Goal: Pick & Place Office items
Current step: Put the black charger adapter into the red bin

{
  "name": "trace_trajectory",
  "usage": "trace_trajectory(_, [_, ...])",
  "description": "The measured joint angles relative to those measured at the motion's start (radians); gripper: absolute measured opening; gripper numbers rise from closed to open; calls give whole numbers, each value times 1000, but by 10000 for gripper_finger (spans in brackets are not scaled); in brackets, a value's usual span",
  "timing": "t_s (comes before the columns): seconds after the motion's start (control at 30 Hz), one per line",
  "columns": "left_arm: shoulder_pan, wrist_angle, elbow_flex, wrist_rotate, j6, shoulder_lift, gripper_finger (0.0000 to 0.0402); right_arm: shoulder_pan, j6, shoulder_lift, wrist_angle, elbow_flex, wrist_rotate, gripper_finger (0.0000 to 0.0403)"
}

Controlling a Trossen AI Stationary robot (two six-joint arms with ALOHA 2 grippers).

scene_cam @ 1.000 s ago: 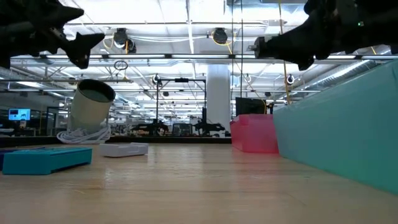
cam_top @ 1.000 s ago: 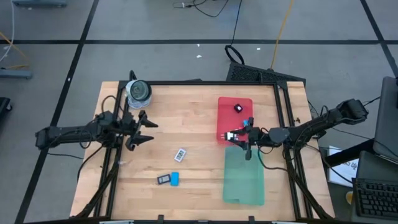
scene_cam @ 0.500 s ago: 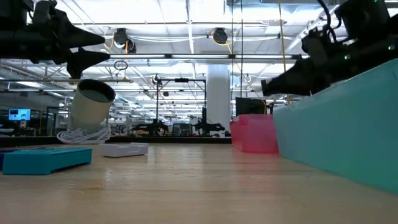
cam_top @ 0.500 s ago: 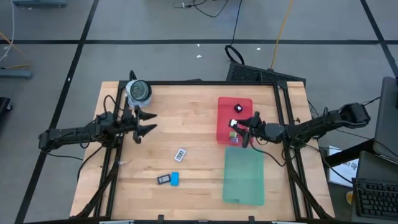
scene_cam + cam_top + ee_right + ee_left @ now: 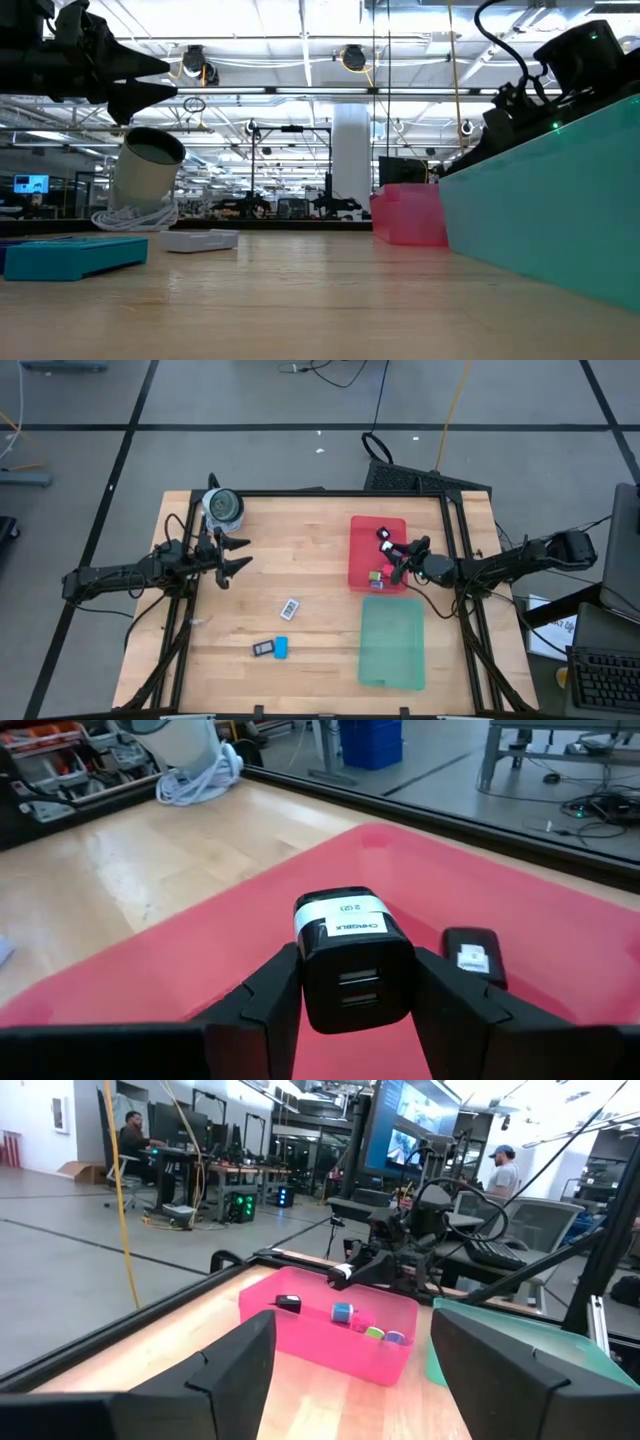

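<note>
My right gripper [image 5: 392, 557] reaches from the table's right over the red tray [image 5: 362, 530], shut on a black block with a white label [image 5: 350, 965]. Another dark piece [image 5: 472, 952] and small coloured bits [image 5: 375, 1333] lie on the tray's floor. My left gripper [image 5: 238, 555] hangs open at the table's left, near the grey roll [image 5: 222, 508], with nothing between its fingers. A white tag [image 5: 290, 608], a blue bar [image 5: 281, 648] and a dark block [image 5: 262, 649] lie flat on the wood. In the low view the green tray [image 5: 560, 200] hides my right gripper's fingers. My right gripper pinches the black block's two side faces [image 5: 305, 982] between its two fingers, one finger [image 5: 262, 1010] on each side. The fingers come from the table's right, slanting a little downward. The block's labelled end points away from the wrist, above the red tray's floor.
The green tray [image 5: 392, 642] lies at the near right, just in front of the red tray. The grey roll with its white cord stands at the far left corner. Bare wood lies between the two arms.
My right gripper has gone toward the table's far edge and down, from the red tray's near end to above its middle, rolling its wrist, with the black block still between its fingers. My left gripper has swung a little toward the far edge without leaving its place.
</note>
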Motion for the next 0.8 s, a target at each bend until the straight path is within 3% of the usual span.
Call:
trace_trajectory(0.3, [0, 0, 0, 0, 0, 0, 286, -14, -15, 0, 0, -4, -12, 144])
trace_trajectory(0.5, [0, 0, 0, 0, 0, 0, 282, -14, -92, 0, 0, -4, -116, 144])
trace_trajectory(0.8, [0, 0, 0, 0, 0, 0, 265, -14, -49, 0, 0, -4, -26, 144])
